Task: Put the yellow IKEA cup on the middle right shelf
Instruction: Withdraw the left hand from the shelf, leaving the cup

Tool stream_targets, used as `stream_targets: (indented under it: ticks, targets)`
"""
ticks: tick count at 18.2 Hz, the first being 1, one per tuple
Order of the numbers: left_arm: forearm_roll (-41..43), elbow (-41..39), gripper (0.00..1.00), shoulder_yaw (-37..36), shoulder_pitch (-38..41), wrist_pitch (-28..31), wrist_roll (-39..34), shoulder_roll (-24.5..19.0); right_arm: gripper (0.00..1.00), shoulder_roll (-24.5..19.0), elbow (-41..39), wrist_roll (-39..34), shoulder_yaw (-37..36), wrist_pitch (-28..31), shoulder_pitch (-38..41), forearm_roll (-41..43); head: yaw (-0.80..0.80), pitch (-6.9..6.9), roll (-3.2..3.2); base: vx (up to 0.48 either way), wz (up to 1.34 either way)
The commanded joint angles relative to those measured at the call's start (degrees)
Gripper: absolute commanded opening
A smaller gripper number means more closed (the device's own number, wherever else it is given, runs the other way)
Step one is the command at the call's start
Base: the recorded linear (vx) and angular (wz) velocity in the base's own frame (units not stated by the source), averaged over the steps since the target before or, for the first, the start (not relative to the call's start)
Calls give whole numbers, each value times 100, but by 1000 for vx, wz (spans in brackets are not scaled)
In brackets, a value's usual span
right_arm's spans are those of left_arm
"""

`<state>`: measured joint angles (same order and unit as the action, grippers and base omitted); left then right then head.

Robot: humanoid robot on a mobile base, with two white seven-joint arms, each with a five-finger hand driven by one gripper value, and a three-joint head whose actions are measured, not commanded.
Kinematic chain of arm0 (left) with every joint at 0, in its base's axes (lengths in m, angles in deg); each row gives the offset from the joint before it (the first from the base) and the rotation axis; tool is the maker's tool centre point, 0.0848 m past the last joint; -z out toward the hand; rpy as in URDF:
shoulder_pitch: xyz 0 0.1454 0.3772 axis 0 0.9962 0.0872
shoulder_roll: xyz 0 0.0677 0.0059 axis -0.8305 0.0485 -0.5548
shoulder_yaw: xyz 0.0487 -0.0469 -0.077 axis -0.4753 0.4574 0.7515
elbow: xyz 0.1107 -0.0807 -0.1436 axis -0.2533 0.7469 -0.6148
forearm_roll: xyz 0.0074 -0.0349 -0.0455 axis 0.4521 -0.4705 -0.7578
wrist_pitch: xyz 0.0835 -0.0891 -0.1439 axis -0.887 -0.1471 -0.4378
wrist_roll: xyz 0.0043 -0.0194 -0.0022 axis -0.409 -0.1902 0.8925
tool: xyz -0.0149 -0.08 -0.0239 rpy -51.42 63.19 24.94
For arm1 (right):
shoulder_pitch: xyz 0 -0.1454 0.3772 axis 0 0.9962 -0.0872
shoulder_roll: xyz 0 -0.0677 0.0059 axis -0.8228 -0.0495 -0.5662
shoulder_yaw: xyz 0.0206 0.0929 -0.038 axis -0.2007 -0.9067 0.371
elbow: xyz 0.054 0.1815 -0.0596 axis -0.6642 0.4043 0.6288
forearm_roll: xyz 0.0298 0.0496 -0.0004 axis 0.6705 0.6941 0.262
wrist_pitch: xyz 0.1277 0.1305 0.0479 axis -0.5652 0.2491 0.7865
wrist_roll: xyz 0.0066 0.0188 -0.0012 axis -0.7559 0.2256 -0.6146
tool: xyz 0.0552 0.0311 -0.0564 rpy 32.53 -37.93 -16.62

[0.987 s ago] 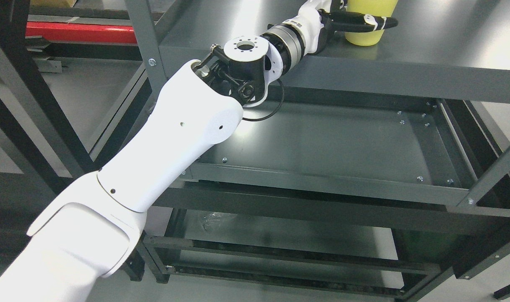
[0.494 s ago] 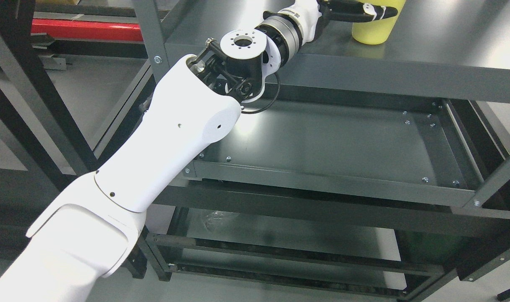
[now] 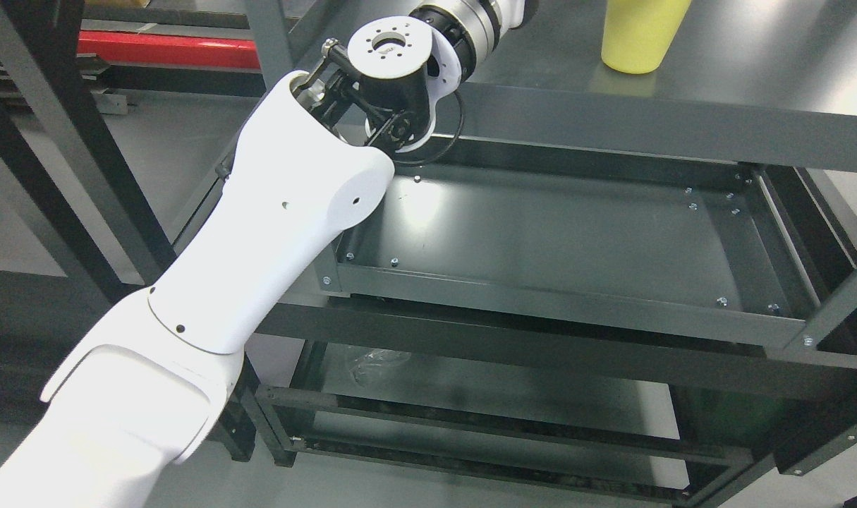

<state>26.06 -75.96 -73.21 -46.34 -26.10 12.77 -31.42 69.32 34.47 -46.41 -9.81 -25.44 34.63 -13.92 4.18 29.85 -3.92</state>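
Observation:
The yellow cup (image 3: 640,35) stands upright on the grey upper shelf (image 3: 752,77), at the top edge of the head view, its rim cut off by the frame. My left arm (image 3: 273,212) reaches up from the lower left, and its wrist (image 3: 463,21) ends at the top edge, left of the cup. The hand itself is out of the picture. Nothing touches the visible part of the cup. The right arm is not in view.
Below the upper shelf is a grey tray shelf (image 3: 562,233) with a raised rim. Lower rack rails (image 3: 470,416) sit under it. A shelf upright (image 3: 273,35) stands beside my forearm. A red bar (image 3: 160,51) lies on the floor at the back left.
The fingers that wrapped the cup a second ago have come off it, and the hand has moved up and left out of the frame. The cup stays standing on the shelf.

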Motion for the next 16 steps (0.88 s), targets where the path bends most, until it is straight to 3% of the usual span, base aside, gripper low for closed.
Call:
stream_targets:
  ticks: [1,5,10,16]
  targets:
    - [313,-822,98,637,47,11,3,-100,99,100,0,4,97,5,80,141,0,0,0,-50,116]
    - [304,-1173,98,619,213,-24,134,-100,99,100,0,4,97,5,80,141,0,0,0,-85,153]
    - [357,-1280,98,470,503,-445,871,-100,99,100,0,4,97,5,80,141,0,0,0,-155,-3]
    - [1621,-1279,98,119,1284,-1586,1549,-100,99,100,0,4,97,5,80,141,0,0,0,-183,15]
